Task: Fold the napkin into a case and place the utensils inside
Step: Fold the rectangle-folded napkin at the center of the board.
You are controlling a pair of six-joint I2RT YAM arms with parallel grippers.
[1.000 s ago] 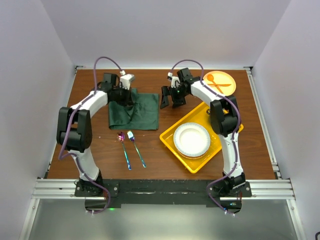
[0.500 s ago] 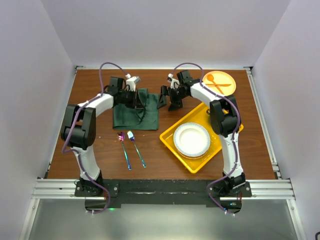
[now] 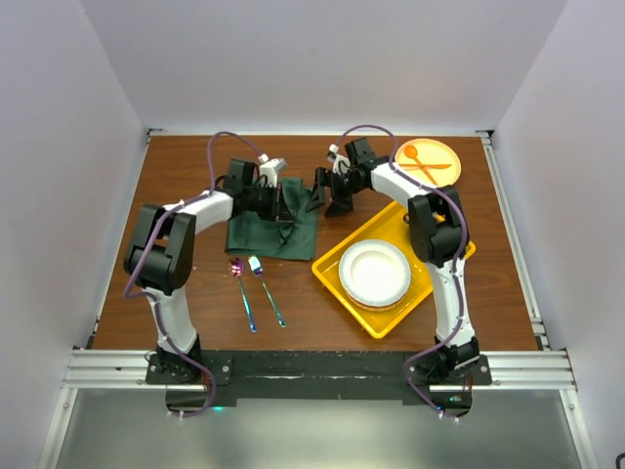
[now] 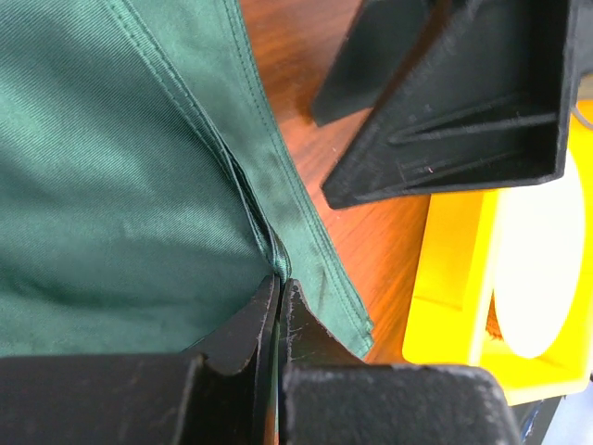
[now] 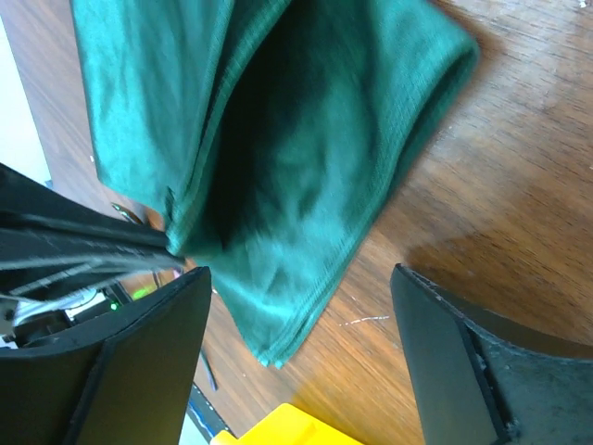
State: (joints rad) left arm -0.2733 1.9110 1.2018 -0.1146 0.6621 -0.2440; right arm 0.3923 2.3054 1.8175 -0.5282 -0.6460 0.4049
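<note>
— So, starting at the left: what is the left gripper (image 3: 284, 203) doing?
— Its jaws are pressed together on a hem of the napkin (image 3: 256, 235). The left wrist view shows the fingertips (image 4: 246, 324) meeting right on the stitched edge, with cloth spreading away on one side and only a narrow strip of it on the other.
— And where does the napkin sit?
— On the table (image 3: 186, 283), toward its far half, in front of the left arm. Part of it is lifted by that pinch and the rest lies flat. The iridescent spoon (image 3: 245, 298) and fork (image 3: 269, 295) lie side by side nearer the arm bases, apart from the cloth, handles pointing toward the near edge.
— What does the next move turn on?
— I'd say on the pinched hem lying just to the left of the right gripper (image 3: 330, 195). That one's jaws stand wide apart and hold nothing, mouth toward the cloth's right-hand edge, which runs roughly far to near. The left arm has the cloth. The right arm is the nearer to the free edge, close beside it but, as far as I can tell, not touching.
— Further right?
— The yellow tray (image 3: 332, 277) with the white plate (image 3: 374, 272), apart from both grippers.
— Anything you cannot make out?
— How many layers are in the pinch, since the top view hides it under the wrist. The napkin's far edge is cut off behind both arms, and the right wrist view is blurred at the cloth's corner, so I cannot say how tidy the fold is
</note>
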